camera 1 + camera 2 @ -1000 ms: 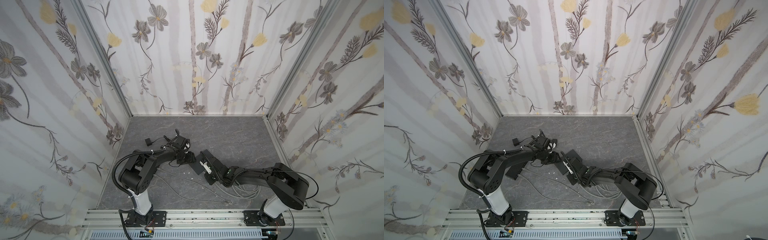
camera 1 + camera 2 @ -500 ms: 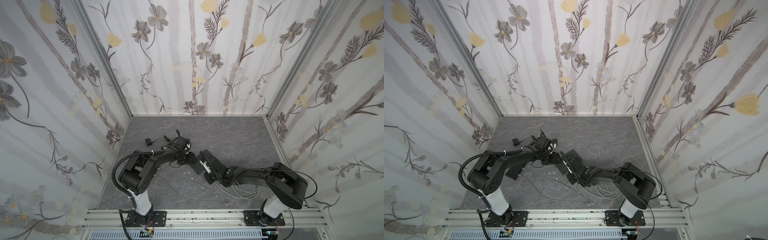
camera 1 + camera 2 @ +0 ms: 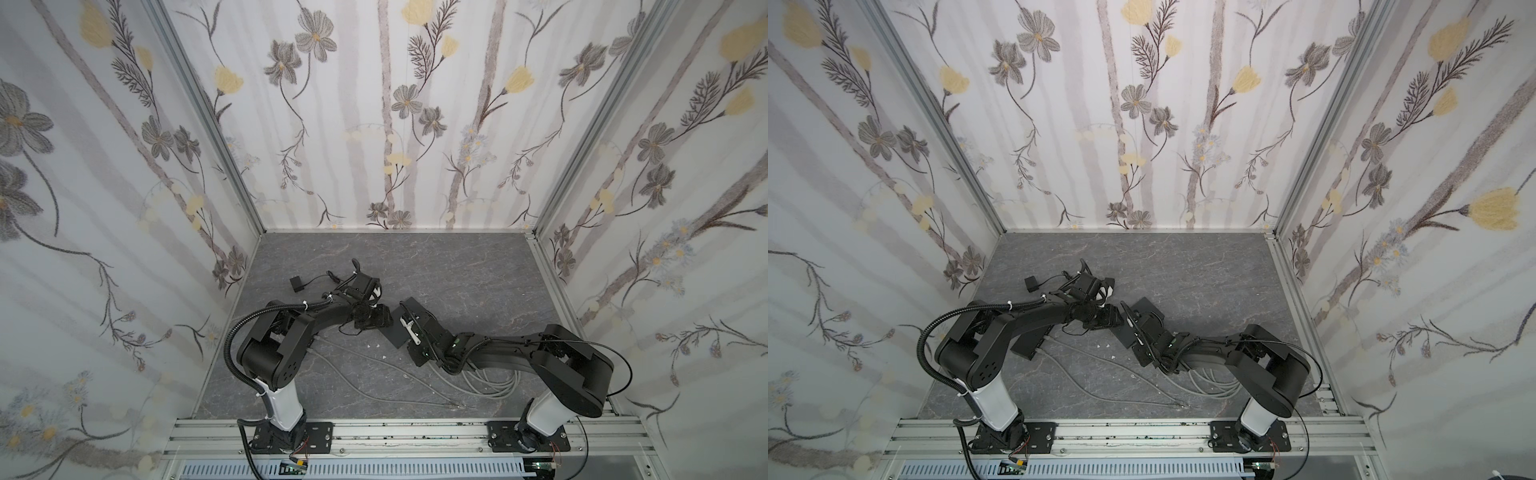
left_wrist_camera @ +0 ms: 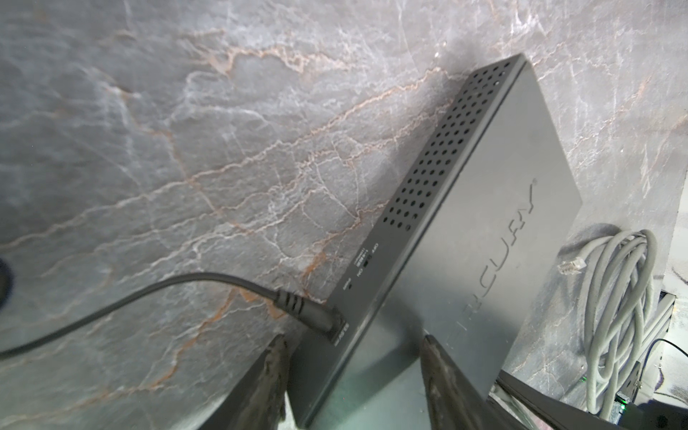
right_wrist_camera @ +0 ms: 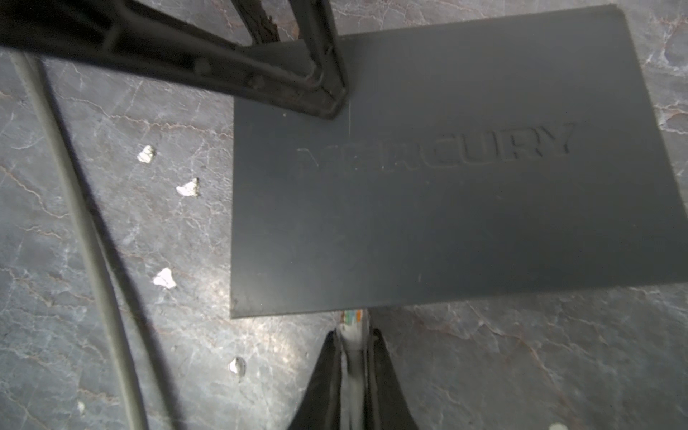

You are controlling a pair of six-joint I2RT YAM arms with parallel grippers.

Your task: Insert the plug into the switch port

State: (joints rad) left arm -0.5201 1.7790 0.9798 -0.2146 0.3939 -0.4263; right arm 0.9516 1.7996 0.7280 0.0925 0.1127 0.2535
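The switch [image 5: 446, 204] is a flat dark grey box marked MERCURY, lying on the stone floor; it also shows as the switch [image 3: 396, 338] and the switch [image 4: 484, 231]. My right gripper [image 5: 353, 333] is shut on the clear plug [image 5: 352, 320], whose coloured-wire tip touches the switch's front edge. The port is hidden under that edge. My left gripper [image 4: 353, 357] straddles the switch's rear corner, one finger [image 5: 327, 93] on the top face and the other behind. In both top views the two grippers meet mid-floor, left gripper [image 3: 380, 322] beside right gripper [image 3: 409, 332].
A black power cable [image 4: 298, 307] is plugged into the switch's rear face. A coil of grey cables [image 4: 614, 298] with a loose plug [image 4: 569, 266] lies nearby, and more grey cables [image 3: 490, 386] trail across the floor. Small white bits [image 5: 188, 188] are scattered beside the switch.
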